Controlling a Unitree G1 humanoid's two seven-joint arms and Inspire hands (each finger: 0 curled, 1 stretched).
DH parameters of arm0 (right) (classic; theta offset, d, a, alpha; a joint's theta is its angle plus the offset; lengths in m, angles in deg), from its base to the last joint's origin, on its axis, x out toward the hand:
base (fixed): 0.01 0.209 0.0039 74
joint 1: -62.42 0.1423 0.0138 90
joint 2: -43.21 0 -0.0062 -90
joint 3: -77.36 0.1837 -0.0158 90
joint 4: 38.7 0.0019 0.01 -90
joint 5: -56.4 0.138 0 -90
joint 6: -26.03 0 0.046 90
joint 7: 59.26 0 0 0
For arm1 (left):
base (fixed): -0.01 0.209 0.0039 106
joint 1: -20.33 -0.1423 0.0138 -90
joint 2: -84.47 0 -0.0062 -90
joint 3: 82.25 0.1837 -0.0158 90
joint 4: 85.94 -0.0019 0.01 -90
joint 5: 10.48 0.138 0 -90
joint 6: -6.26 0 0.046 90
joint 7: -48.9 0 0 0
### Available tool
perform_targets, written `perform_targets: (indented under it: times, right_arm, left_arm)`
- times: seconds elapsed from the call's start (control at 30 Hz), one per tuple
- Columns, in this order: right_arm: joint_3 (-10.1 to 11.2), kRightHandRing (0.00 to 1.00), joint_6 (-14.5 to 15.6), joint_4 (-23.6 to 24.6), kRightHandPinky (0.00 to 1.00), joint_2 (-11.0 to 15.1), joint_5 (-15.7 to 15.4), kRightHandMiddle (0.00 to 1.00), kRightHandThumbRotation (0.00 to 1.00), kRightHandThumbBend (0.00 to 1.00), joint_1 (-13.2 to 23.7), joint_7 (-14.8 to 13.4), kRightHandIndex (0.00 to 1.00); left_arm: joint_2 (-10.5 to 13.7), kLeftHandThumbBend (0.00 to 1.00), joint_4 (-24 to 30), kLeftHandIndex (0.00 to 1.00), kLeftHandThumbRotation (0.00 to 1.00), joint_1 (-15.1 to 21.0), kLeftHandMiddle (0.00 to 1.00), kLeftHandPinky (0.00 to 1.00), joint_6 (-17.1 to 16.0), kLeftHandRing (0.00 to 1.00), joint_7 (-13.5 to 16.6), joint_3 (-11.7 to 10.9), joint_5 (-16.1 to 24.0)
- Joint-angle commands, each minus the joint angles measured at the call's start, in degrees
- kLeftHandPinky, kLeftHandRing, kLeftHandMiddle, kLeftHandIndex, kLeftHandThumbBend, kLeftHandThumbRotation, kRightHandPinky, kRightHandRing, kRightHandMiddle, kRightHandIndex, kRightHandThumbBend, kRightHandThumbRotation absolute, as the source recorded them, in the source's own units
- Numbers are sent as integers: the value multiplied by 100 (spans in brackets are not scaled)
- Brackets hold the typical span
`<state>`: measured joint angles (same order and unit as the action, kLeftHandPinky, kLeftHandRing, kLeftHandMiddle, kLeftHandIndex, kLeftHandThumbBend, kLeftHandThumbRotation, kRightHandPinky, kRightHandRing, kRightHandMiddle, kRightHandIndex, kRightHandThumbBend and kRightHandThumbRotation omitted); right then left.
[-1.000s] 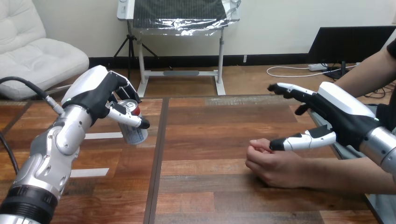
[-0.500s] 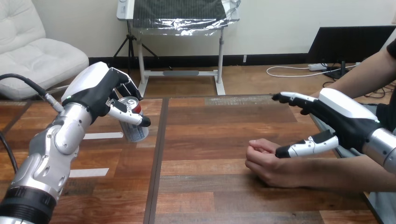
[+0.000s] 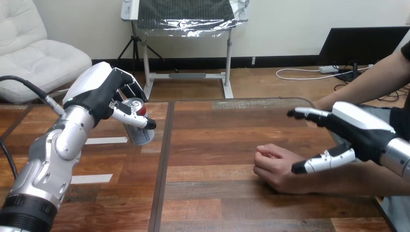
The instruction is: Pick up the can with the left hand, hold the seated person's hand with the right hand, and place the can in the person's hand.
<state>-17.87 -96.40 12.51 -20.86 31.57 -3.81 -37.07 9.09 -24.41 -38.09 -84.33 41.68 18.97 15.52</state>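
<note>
Can [image 3: 140, 136] sits in the left hand [image 3: 96, 99], fingers and thumb wrapped round it, over the far left part of the surface [image 3: 217, 145]. It leans a bit; can't tell if its base clears the wood. Pickup looks done or nearly so.

Right hand [image 3: 360, 135] is spread wide, fingers straight out and thumb dropped low, above the person's forearm [image 3: 348, 181] by the right edge. Thumb tip overlaps the wrist from this angle. Contact isn't confirmable, and nothing is curled round it. Person's hand [image 3: 270, 166] rests on the surface right of centre, loosely curled, not offered palm-up.

Step in hand, my read: the right-hand hold on the person. Next move needs that hand to come down and close gently round the wrist or hand, fingers over, thumb under or beside. Then the person's hand has to open before the can crosses from the left side. Long carry across, so keep the can upright and the grip firm.
</note>
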Motion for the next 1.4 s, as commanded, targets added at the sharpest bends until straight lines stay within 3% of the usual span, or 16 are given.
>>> perform_targets:
  times: [0.0, 0.63, 1.03, 1.37]
  right_arm:
    - [-63, 93, 93, 43, 89, 179, 62, 93, 53, 100, 501, 168, 93]
    - [-180, 92, 346, 194, 92, 400, -1, 92, 51, 100, 360, 505, 93]
    - [-211, 92, 276, 122, 93, 523, 9, 92, 55, 100, 358, 740, 94]
    - [-268, 92, 255, 90, 92, 604, -93, 92, 53, 100, 336, 761, 94]
  left_arm:
    - [145, 76, 401, 44, 0, 201, 44, 34, -21, 38, 20, -214, -44]
    - [169, 75, 554, 44, 0, 134, 44, 34, 46, 38, -44, -300, -70]
    - [132, 75, 480, 44, 0, 140, 43, 33, 38, 37, -49, -349, -164]
    - [119, 76, 480, 44, 0, 149, 42, 32, 56, 36, -23, -325, -144]
